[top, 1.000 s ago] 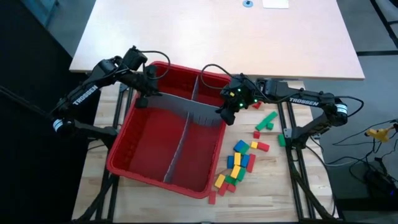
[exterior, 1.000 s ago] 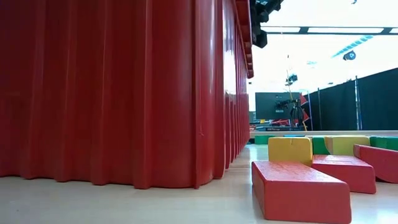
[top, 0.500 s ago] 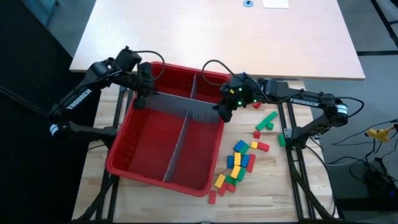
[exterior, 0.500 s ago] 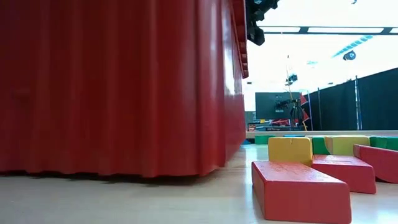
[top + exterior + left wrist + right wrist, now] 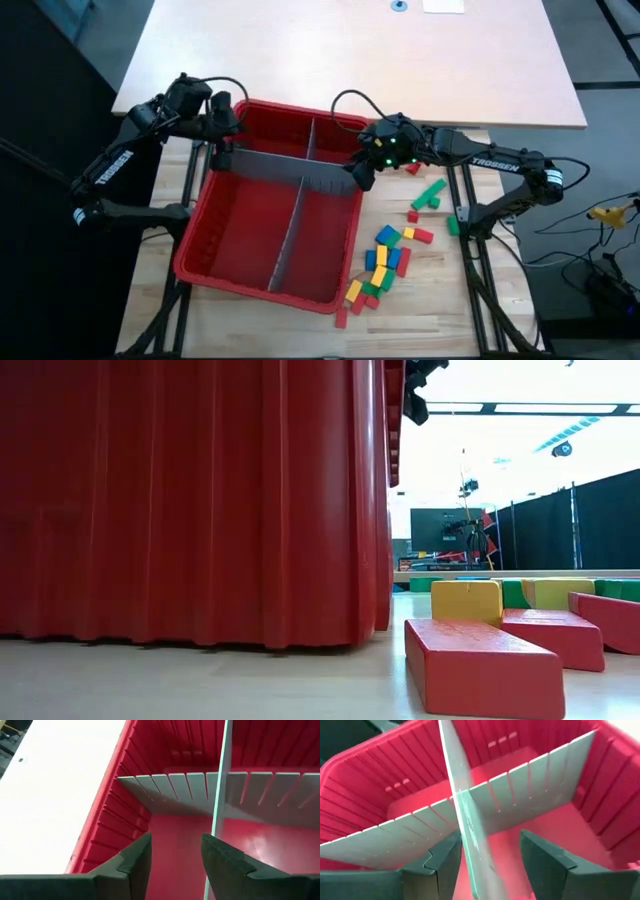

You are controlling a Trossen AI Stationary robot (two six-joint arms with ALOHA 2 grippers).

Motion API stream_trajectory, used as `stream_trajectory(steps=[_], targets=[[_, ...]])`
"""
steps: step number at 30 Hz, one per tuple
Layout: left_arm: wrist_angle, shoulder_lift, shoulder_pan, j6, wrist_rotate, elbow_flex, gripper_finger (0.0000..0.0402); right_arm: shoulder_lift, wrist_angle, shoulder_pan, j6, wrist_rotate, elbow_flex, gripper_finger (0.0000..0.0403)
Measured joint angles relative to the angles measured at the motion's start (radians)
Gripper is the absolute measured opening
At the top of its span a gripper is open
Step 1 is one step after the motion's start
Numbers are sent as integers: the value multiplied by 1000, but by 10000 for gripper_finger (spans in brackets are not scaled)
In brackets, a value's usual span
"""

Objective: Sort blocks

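A big red bin holds two crossed grey slotted panels. Several red, green, blue and yellow blocks lie loose on the table right of the bin, and they also show in the low view. My left gripper is open over the left end of the cross panel. My right gripper is open at that panel's right end, with one finger on each side of it. My left gripper comes slanting down from the table's left, along the cross panel. The panel's top edge runs beside the inner side of one finger; I cannot tell whether they touch. My right gripper straddles the panel's right end from above. The panel lies close to one finger, but I cannot tell whether it touches.
The bin's tall red wall fills the left of the low view. A pale table top lies beyond the far edge. Bare wood shows between the bin and the blocks.
The red bin has turned a little on the table, so its near wall faces the low camera more squarely than before. My left gripper has drawn slightly toward the table's left edge, and its arm has swung toward the far left.
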Motion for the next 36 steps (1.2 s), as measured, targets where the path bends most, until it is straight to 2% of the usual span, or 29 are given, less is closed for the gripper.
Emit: stream_trajectory(steps=[3, 8, 12, 16, 19, 23, 24, 27, 36], targets=[[14, -7, -1, -21, 30, 0, 168, -26, 15, -4, -8, 39, 1, 184], [25, -11, -1, -62, 174, 0, 169, -62, 56, -15, -5, 59, 3, 185], [33, -9, -8, -86, 290, 0, 155, -72, 55, -15, -1, 54, 3, 180], [32, -8, -32, -89, 392, 0, 133, -73, 52, -16, -24, 56, 3, 155], [31, -8, -62, -89, 451, 0, 109, -73, 51, -16, -52, 88, 3, 111], [31, -8, -108, -89, 473, 0, 57, -75, 52, -26, -89, 103, 3, 23], [31, -8, -118, -88, 474, 0, 41, -76, 52, -28, -98, 104, 3, 14], [31, -4, -146, -87, 474, 0, 7, -77, 53, -38, -105, 105, 3, 11], [39, 102, -259, -94, 470, 0, 0, -70, 55, -43, -110, 103, 3, 1]])
